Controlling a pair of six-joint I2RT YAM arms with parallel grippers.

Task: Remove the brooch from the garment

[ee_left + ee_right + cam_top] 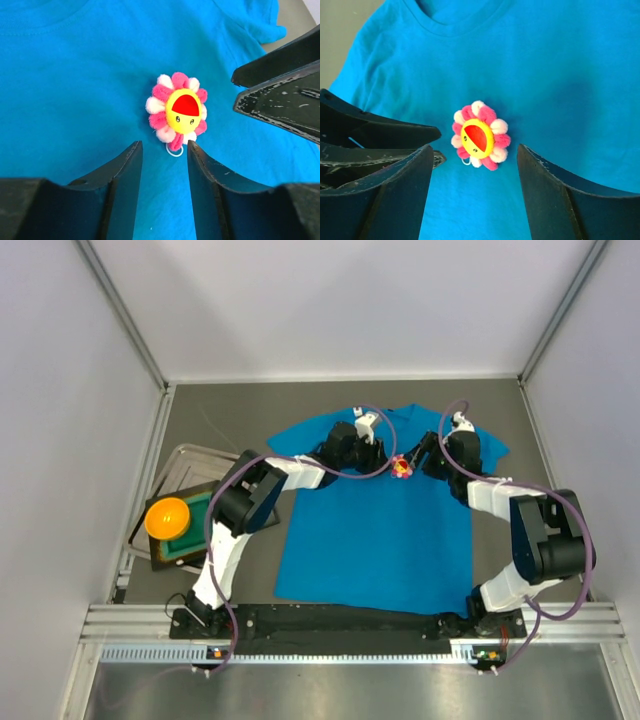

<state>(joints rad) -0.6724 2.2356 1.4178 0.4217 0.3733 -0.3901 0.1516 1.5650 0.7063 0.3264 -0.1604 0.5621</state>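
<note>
The brooch (pixel 401 467), a flower with pink and white petals and a yellow smiling centre, sits on the chest of the blue T-shirt (pixel 370 540). In the left wrist view the brooch (pixel 177 112) lies just beyond my open left gripper (pixel 164 148), its white loop between the tips. In the right wrist view the brooch (pixel 480 136) lies just ahead of my open right gripper (pixel 475 150). Both grippers hover over the shirt (pixel 75 90) (pixel 560 75) from opposite sides, left (pixel 381 456) and right (pixel 420 462). Neither holds anything.
A metal tray (pixel 186 462) at the left holds a green tray (pixel 200 525) with an orange bowl in it. White walls enclose the grey table (pixel 250 405). The right gripper's fingers (pixel 280 95) show in the left wrist view.
</note>
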